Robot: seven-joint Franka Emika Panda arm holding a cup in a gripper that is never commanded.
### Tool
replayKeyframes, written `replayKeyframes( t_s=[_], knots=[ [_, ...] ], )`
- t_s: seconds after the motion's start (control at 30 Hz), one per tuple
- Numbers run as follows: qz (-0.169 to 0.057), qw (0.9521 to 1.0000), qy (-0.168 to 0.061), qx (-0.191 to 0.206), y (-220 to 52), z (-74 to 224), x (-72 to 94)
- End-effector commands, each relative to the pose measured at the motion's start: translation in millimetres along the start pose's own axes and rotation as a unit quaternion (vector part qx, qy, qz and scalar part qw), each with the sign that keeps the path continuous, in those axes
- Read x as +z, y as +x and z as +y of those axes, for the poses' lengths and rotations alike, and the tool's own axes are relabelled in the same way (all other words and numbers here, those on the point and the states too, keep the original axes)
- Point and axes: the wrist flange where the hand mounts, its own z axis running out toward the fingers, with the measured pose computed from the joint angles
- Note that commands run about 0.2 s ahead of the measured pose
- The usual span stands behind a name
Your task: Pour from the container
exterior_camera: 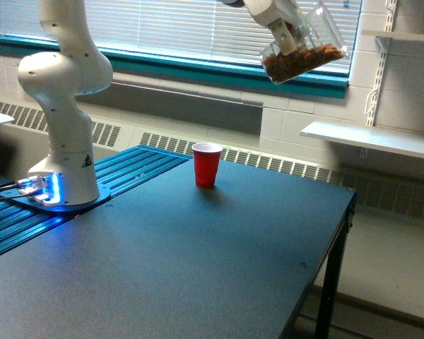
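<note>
High at the top of the exterior view, my gripper is shut on the container, a clear plastic cup with brown nut-like pieces lying along its lower side. The container is tilted, its mouth pointing up and toward the exterior view's right. A red cup stands upright on the dark table, well below the container and to the exterior view's left of it. Nothing is falling from the container.
The arm's white base stands at the table's left end on a blue ribbed mat. A window with blinds runs along the back wall. White shelves hang on the wall at the exterior view's right.
</note>
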Motion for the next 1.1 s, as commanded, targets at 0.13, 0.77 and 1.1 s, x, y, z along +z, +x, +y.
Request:
replayKeyframes(
  t_s=[0.13, 0.77, 1.1],
  knots=[
    [0.014, 0.9976, 0.019, -0.065, -7.0, -2.7, -19.2],
    [0.01, 0.9851, 0.077, -0.153, -61.0, -2.2, -36.4],
    [0.002, 0.9759, 0.091, -0.198, -87.1, -3.7, -50.0]
  ],
)
